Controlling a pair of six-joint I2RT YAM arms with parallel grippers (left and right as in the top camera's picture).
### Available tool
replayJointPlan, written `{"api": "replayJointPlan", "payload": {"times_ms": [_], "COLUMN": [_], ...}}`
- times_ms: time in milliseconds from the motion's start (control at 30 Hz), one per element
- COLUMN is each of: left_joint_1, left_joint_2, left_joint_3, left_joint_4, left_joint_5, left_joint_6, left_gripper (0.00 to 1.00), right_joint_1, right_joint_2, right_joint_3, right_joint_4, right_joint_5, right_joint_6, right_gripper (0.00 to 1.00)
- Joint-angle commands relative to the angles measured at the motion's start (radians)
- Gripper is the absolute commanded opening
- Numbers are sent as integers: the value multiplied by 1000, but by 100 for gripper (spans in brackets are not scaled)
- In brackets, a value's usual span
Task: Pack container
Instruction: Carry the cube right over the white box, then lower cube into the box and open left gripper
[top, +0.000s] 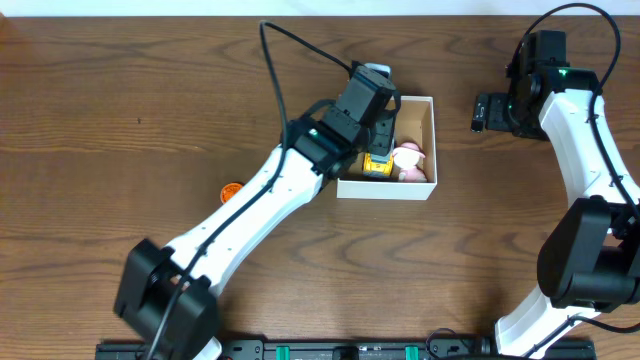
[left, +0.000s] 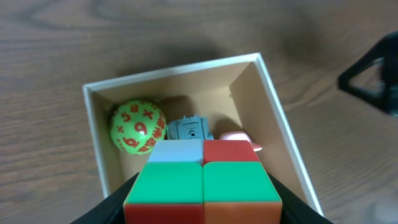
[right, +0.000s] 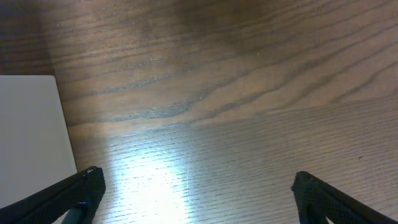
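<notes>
The container (top: 386, 189) sits on the wooden table (top: 120, 120), directly under the left gripper (top: 375, 118), which is clamped on a multicoloured cube (left: 202, 183). Inside the container lie a green numbered ball (left: 138, 126), a grey toy (left: 189, 129) and perhaps a pink figure (left: 239, 135). Well right of the container, the right gripper (right: 199, 183) is spread wide with nothing in it.
</notes>
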Motion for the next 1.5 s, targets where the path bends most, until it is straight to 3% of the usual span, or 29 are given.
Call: {"api": "replayJointPlan", "payload": {"times_ms": [0, 433, 800, 1467], "left_joint_1": [-3, -91, -101, -102], "left_joint_2": [60, 116, 155, 197], "left_joint_3": [6, 6, 6, 6], "left_joint_4": [27, 207, 211, 198], "left_joint_5": [-7, -8, -69, -151], "left_joint_6": [-6, -5, -8, -182], "left_gripper": [52, 52, 52, 52], "right_joint_1": [5, 5, 5, 5], "right_joint_2": [-15, -15, -15, -15], "right_joint_3": [-2, -2, -2, -2], "right_joint_4": [0, -1, -1, 0], "right_joint_5": [7, 6, 7, 7], "right_joint_6": [-11, -11, -11, -11], "right_gripper": [99, 99, 99, 99]}}
